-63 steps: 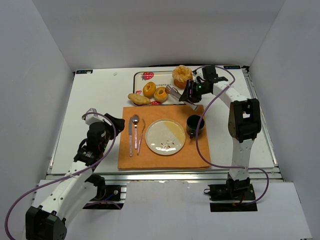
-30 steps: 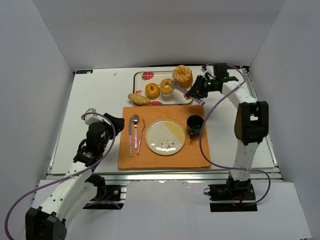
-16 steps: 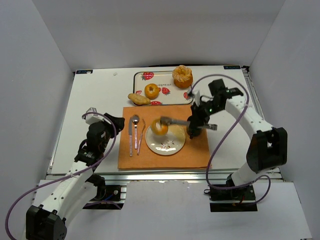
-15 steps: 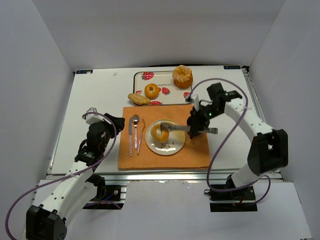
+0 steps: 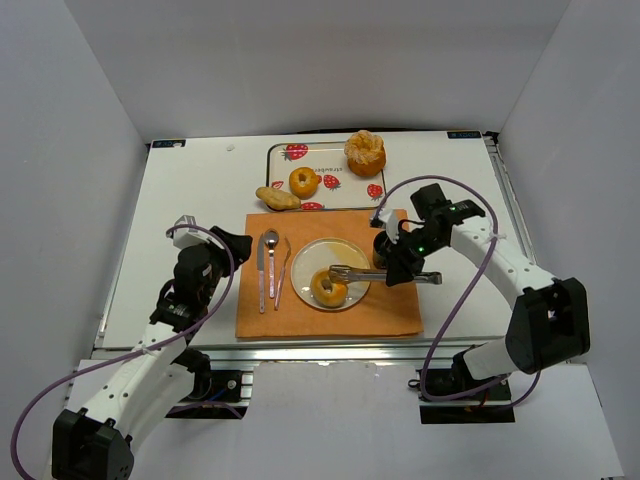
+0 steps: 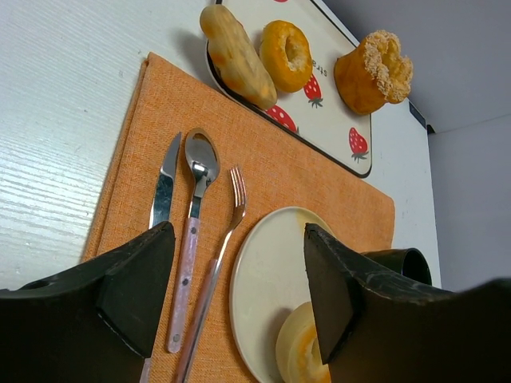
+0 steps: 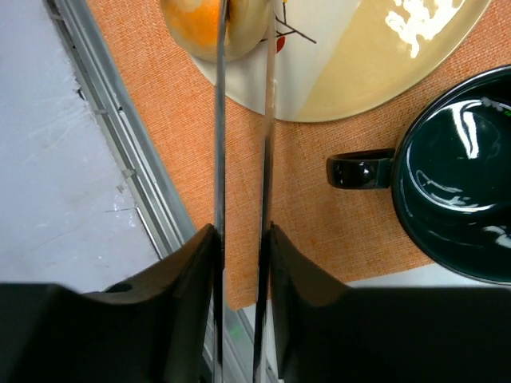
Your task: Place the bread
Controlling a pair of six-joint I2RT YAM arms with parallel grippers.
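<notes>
The bread (image 5: 328, 287), a golden ring bun, lies on the near part of the cream plate (image 5: 312, 258). My right gripper (image 5: 405, 268) is shut on a pair of metal tongs (image 5: 372, 272). The tong tips reach the bread's far edge. In the right wrist view the two tong arms (image 7: 219, 120) run up to the bread (image 7: 196, 24), one on each side of its right part. I cannot tell whether they still pinch it. My left gripper (image 5: 225, 245) stands open at the mat's left side, holding nothing. Between its fingers (image 6: 136, 287) I see the plate (image 6: 263, 271) and the bread (image 6: 299, 355).
A strawberry tray (image 5: 335, 185) at the back holds a second ring bun (image 5: 303, 181) and a ruffled bun (image 5: 364, 152). A pale roll (image 5: 277, 198) rests on its left rim. On the orange placemat (image 5: 330, 318) lie a knife (image 5: 261, 270), spoon (image 5: 271, 262) and fork (image 5: 282, 272). A dark cup (image 7: 459, 199) stands right of the plate.
My right arm carried the bread in the tongs from the tray over to the plate and lowered it; the bread now lies on the plate. The left arm stayed put.
</notes>
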